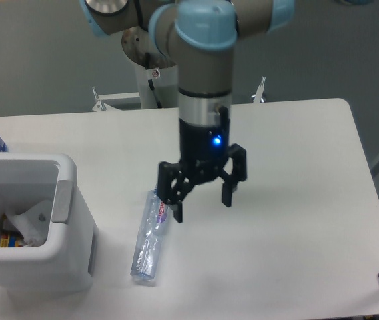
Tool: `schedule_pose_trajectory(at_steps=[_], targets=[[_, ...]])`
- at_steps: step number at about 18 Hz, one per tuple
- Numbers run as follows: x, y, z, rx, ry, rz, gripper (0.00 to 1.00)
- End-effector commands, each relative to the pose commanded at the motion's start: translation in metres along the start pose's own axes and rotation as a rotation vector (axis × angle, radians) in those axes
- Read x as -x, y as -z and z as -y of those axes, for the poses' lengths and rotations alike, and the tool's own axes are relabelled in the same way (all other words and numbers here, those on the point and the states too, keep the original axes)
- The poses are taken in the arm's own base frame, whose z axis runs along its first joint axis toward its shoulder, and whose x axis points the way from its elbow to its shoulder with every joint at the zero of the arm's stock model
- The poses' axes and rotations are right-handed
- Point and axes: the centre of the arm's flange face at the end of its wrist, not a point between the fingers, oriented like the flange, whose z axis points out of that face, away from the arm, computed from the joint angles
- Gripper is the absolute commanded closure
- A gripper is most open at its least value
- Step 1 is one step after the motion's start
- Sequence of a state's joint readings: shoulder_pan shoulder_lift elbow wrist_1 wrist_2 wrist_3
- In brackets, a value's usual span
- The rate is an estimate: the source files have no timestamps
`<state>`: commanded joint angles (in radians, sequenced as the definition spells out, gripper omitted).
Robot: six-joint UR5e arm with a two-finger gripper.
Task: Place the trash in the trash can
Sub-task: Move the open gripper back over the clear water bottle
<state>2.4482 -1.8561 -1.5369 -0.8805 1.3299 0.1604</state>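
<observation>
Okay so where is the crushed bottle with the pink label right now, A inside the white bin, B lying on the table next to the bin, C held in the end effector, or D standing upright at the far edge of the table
B: the crushed bottle lies flat on the table just right of the bin, and the open end effector holds nothing.

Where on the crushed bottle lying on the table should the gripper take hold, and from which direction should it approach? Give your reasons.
Probably across the middle of the crushed bottle, coming straight down from above. It lies flat on the table, long axis running near to far, so the fingers would close across its narrow width. The flattened body looks easier to pinch than the capped end. The open gripper hangs beside its upper end.
</observation>
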Motion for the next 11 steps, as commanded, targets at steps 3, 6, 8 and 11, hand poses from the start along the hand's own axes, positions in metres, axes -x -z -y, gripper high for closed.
schedule_pose_trajectory(at_steps=[3, 6, 8, 11], targets=[[0.006, -0.044, -0.019, 0.081, -0.145, -0.024, 0.0], [0.006, -0.078, -0.027, 0.129, -0.193, -0.042, 0.0], [-0.003, -0.091, -0.032, 0.151, -0.199, -0.052, 0.0], [-0.009, -0.106, -0.035, 0.166, -0.191, -0.053, 0.0]])
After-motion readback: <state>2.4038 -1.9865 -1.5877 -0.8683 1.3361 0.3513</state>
